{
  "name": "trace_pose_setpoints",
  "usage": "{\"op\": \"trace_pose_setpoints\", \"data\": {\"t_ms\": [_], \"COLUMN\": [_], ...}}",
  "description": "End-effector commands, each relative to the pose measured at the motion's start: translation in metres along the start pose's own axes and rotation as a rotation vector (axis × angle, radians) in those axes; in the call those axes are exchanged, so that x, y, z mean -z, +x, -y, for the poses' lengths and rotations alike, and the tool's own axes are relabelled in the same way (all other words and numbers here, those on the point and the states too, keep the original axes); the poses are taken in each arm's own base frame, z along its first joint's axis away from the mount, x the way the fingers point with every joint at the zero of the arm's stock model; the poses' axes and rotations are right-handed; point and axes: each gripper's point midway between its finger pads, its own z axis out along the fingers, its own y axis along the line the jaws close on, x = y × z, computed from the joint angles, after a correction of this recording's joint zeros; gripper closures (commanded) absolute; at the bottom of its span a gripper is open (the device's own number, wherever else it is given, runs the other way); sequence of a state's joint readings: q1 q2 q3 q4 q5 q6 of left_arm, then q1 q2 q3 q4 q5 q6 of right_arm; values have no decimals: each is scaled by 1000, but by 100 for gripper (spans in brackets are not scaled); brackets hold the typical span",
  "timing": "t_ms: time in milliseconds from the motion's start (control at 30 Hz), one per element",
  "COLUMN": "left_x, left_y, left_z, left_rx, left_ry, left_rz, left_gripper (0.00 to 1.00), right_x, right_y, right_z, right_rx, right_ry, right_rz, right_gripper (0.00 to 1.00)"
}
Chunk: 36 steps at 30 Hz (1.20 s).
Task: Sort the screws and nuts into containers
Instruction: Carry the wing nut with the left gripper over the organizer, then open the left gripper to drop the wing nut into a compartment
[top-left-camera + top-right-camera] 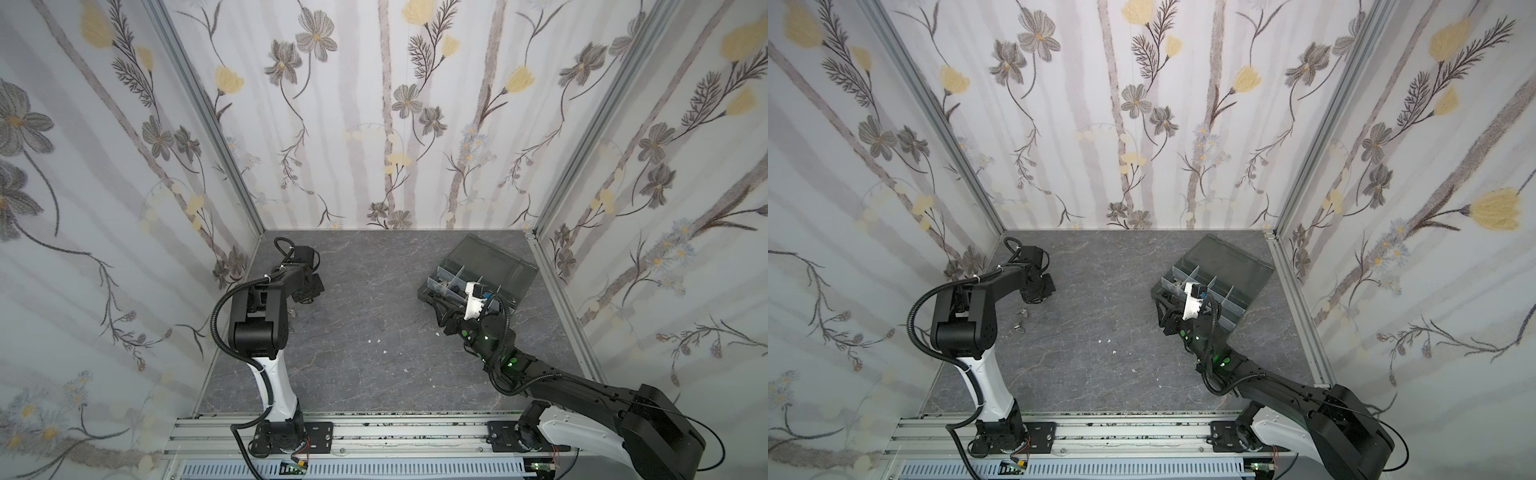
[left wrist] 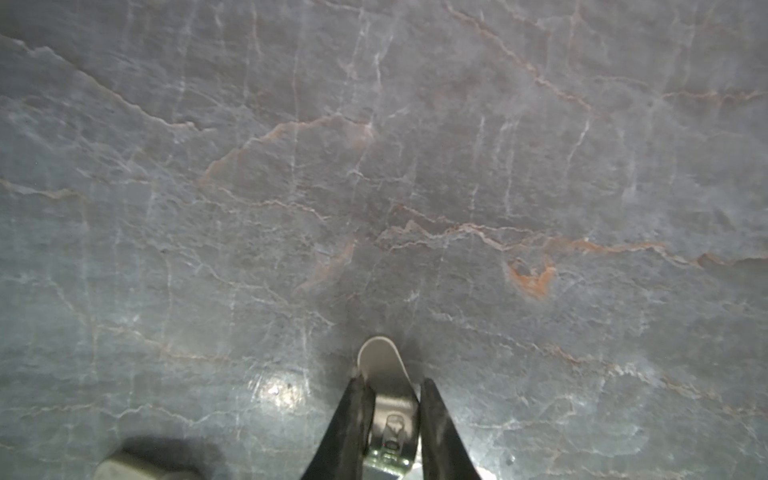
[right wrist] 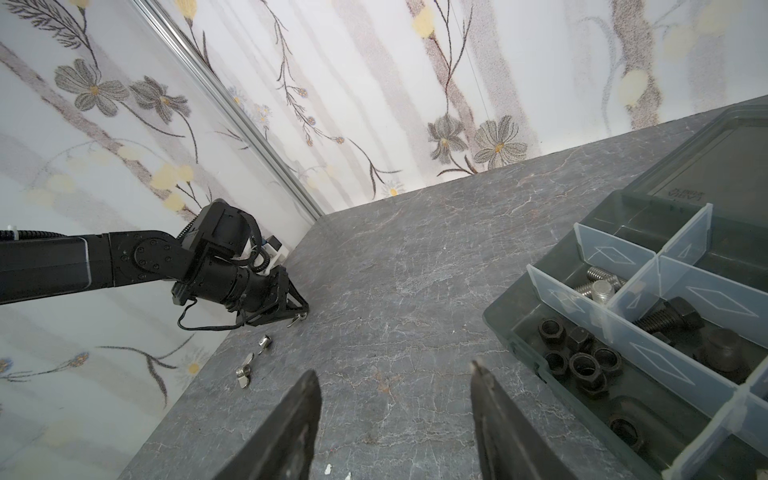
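My left gripper (image 2: 392, 382) is shut on a silver wing nut (image 2: 380, 359) low over the table at the far left; it also shows in a top view (image 1: 1036, 296) and in the right wrist view (image 3: 301, 313). Two more silver wing nuts (image 3: 264, 341) (image 3: 244, 374) lie on the table just beside it. The dark grey organizer box (image 3: 498, 320) stands at the back right with its lid (image 3: 706, 166) open. One compartment holds black nuts (image 3: 582, 365), another silver screws (image 3: 598, 286), a third a black screw (image 3: 673, 316). My right gripper (image 3: 394, 370) hangs open and empty beside the box's near corner (image 1: 424, 293).
Flowered walls close in the grey stone table (image 1: 365, 291) on three sides. Tiny white specks (image 1: 384, 352) dot the middle of the table. A blurred pale piece (image 2: 137, 465) lies near the left gripper. A metal rail (image 1: 374, 432) runs along the front edge.
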State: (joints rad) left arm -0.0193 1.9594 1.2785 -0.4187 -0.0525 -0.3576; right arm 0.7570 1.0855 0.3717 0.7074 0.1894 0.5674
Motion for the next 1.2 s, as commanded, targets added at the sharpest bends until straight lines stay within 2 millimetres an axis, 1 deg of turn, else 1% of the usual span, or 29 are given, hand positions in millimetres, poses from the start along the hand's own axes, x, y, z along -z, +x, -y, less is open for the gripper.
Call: {"op": "trace_pose_setpoints", "data": {"t_ms": [0, 100, 200, 233, 300, 400, 433, 500, 567, 633, 733, 800, 867, 900, 967, 1000, 1100, 1167], "left_x": [6, 15, 30, 44, 61, 85, 94, 107, 118, 127, 142, 151, 159, 160, 165, 165, 165, 165], "left_y": [-3, -3, 0, -8, -9, 0, 5, 19, 37, 57, 88, 112, 136, 151, 173, 184, 209, 224], "left_z": [4, 12, 30, 46, 76, 130, 153, 195, 240, 280, 337, 377, 412, 427, 452, 464, 487, 497], "left_rx": [-15, -32, -62, -81, -130, -198, -218, -265, -319, -362, -403, -435, -471, -495, -527, -538, -552, -553], "left_ry": [-1, 12, 42, 72, 110, 194, 235, 302, 364, 424, 532, 608, 673, 695, 740, 758, 806, 837], "left_rz": [17, 30, 41, 73, 101, 117, 123, 130, 130, 131, 126, 114, 97, 77, 59, 49, 23, 1], "left_gripper": [81, 84, 85, 86, 86, 86, 86, 86, 86, 86, 86, 86, 85, 85, 86, 86, 86, 86], "right_x": [0, 1, 1, 1, 3, 7, 9, 15, 24, 33, 48, 58, 66, 70, 75, 76, 77, 79], "right_y": [-6, -6, -8, -9, -12, -18, -20, -25, -31, -36, -44, -51, -59, -63, -69, -70, -73, -75], "right_z": [-2, -1, 3, 6, 15, 32, 39, 50, 62, 75, 95, 105, 111, 113, 115, 114, 110, 107], "right_rx": [-12, -16, -37, -54, -98, -172, -189, -204, -220, -260, -334, -366, -387, -398, -410, -407, -429, -446], "right_ry": [-10, -7, -4, -4, -6, 0, 11, 37, 64, 85, 104, 120, 131, 133, 138, 142, 126, 115], "right_rz": [22, 20, 16, 14, 7, 1, -3, -5, 7, 20, 46, 66, 91, 104, 115, 110, 110, 118], "right_gripper": [41, 40, 39, 39, 39, 40, 40, 40, 39, 39, 40, 40, 41, 41, 41, 41, 41, 41]}}
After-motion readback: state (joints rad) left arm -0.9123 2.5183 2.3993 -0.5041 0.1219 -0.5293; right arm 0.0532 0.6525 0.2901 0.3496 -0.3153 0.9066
